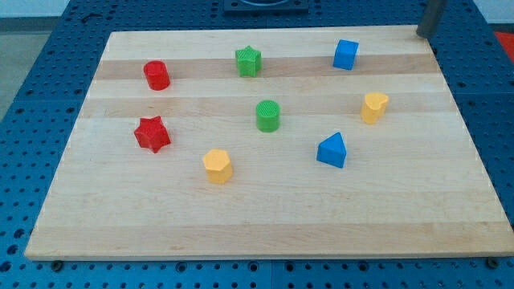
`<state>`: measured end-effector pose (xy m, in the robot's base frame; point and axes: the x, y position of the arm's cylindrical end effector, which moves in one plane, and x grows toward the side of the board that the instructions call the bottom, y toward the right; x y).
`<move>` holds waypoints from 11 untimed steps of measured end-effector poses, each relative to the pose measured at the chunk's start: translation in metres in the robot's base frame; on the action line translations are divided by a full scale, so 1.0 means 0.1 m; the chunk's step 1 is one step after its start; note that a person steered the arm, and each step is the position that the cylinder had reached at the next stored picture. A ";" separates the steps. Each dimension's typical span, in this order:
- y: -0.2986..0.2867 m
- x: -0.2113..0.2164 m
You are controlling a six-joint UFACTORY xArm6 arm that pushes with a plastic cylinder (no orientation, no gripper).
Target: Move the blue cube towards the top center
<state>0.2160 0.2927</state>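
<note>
The blue cube (345, 54) sits on the wooden board (265, 217) near the view's top, right of centre. My rod comes in at the view's top right corner, and my tip (422, 35) rests at the board's top right corner, well to the right of the blue cube and a little above it. The tip touches no block.
A green star (249, 61) and a red cylinder (157, 75) lie left of the cube. A green cylinder (267, 116), a red star (152, 133), two yellow blocks (374, 107) (218, 166) and a blue triangular block (332, 151) lie lower down.
</note>
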 end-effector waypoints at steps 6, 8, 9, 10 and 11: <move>-1.02 0.76; -1.50 0.67; -1.65 0.59; -1.66 0.54; -1.69 0.54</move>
